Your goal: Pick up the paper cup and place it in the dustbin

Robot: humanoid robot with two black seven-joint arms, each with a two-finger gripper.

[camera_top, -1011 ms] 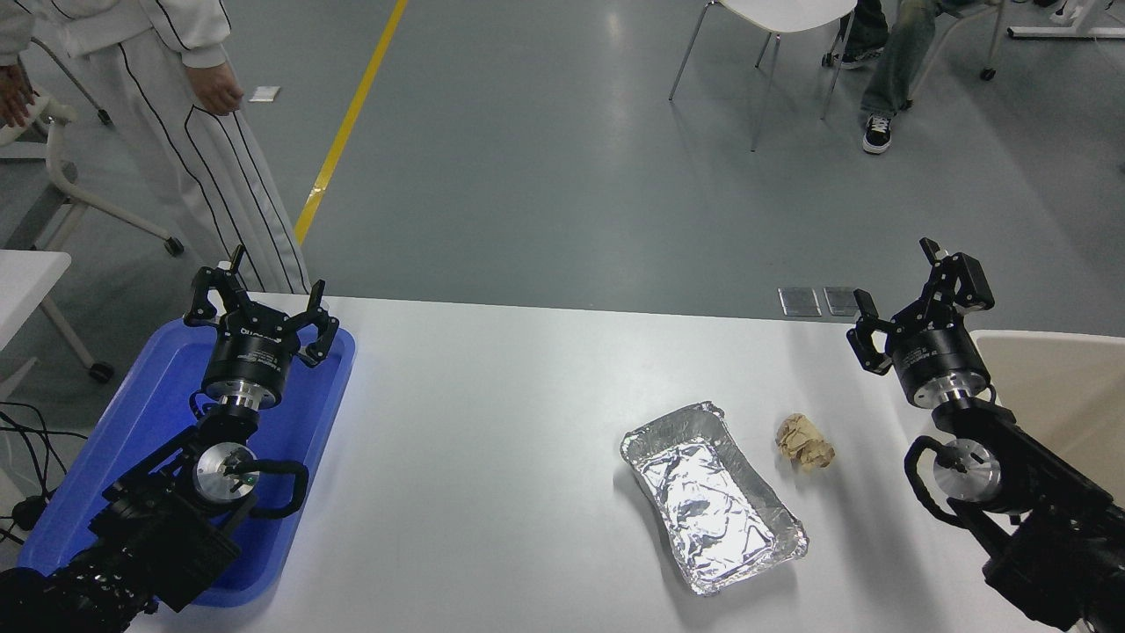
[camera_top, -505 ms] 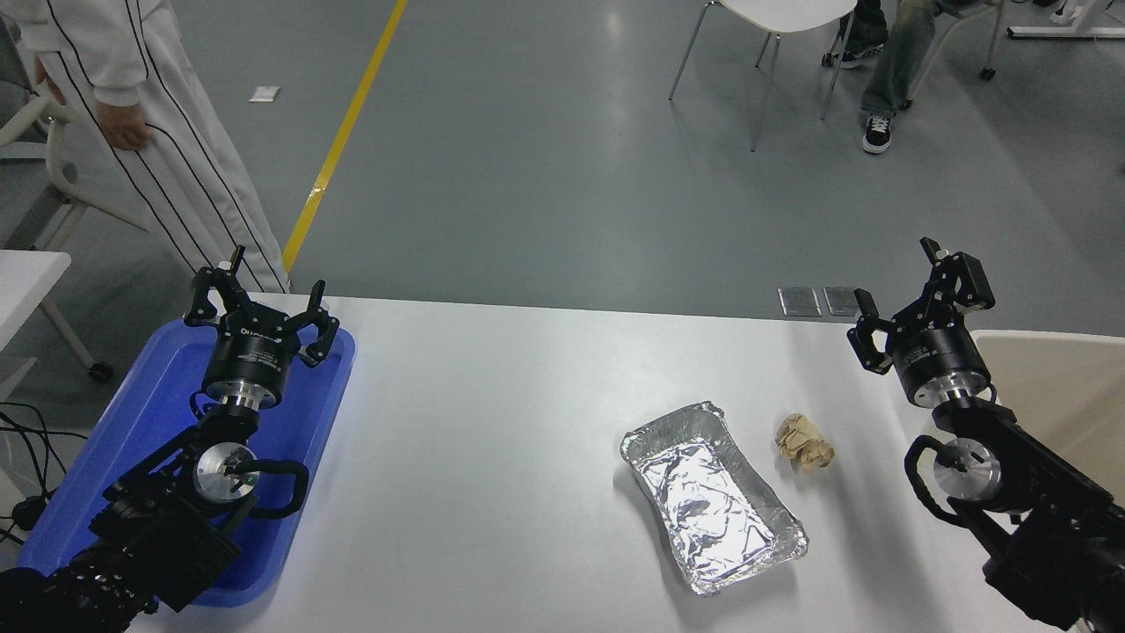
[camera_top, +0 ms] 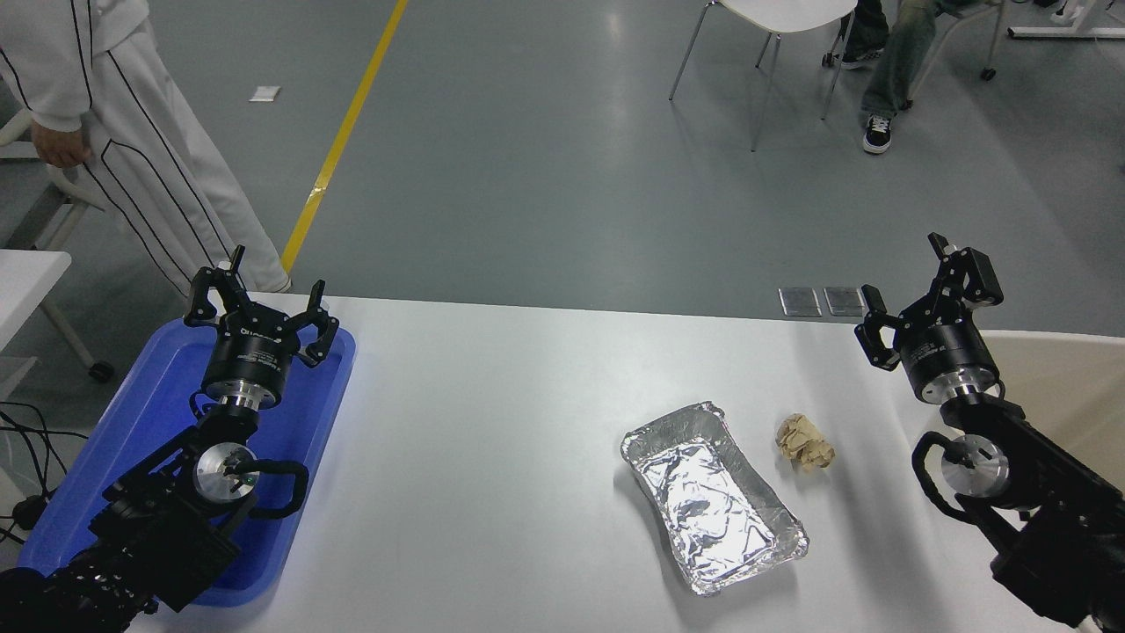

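Cup first: no paper cup shows anywhere in the head view, neither on the white surface (camera_top: pixel 492 457) nor in either tool. The bin (camera_top: pixel 1068 387), beige, sits at the right edge, partly hidden behind the right arm. The right tool (camera_top: pixel 927 303) hangs above the far right of the surface beside the bin's far-left corner, fingers spread and holding nothing. The left tool (camera_top: pixel 259 303) is parked over the blue tray (camera_top: pixel 132 440) at the left, also spread and empty. Between them lie a foil tray (camera_top: pixel 712 497) and, just to its right but apart from it, a crumpled paper ball (camera_top: pixel 804 442); neither is the target. A person (camera_top: pixel 132 149) stands at the far left. Sensible handling, I judge: search for the cup before reaching, and avoid taking the ball by mistake.
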